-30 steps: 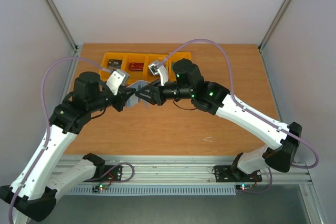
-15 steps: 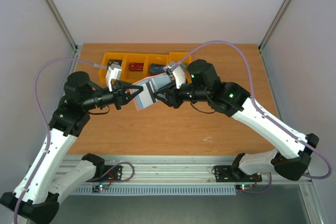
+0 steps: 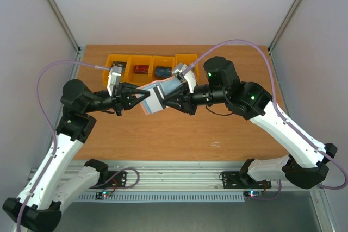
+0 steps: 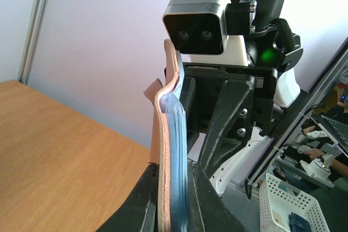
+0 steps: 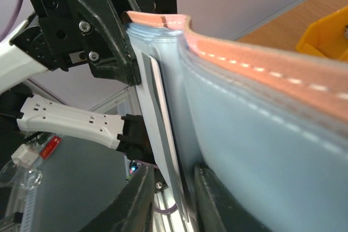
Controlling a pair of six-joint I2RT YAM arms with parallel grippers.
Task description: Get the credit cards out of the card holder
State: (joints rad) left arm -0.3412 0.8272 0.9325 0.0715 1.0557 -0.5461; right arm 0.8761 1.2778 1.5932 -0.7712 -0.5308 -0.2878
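**Position.** A flat folding card holder (image 3: 155,96), pinkish on the outer side and light blue-grey on the inner side, is held in the air above the wooden table (image 3: 217,129). It hangs just on the near side of the row of orange plastic bins (image 3: 128,60) at the far left. It is suspended between the two arms, with the left gripper (image 3: 144,98) at its left edge and the right gripper (image 3: 165,101) at its right edge.

**Left wrist view.** The card holder is seen edge-on and upright. A pinkish skin with a wavy top lies on the left, and several pale blue layers are stacked against it on the right. The left gripper's jaws are clamped on its lower edge.

**Right wrist view.**
- The pinkish edge carries a line of pale stitching and curves over the blue-grey lining.
- A thin pale layer (image 5: 163,129) stands slightly apart from the lining. Whether it is a card or a pocket wall cannot be determined.
- The right gripper's fingers (image 5: 142,194) are placed one on each side of this layer, narrowly apart. Whether they press on it cannot be told.
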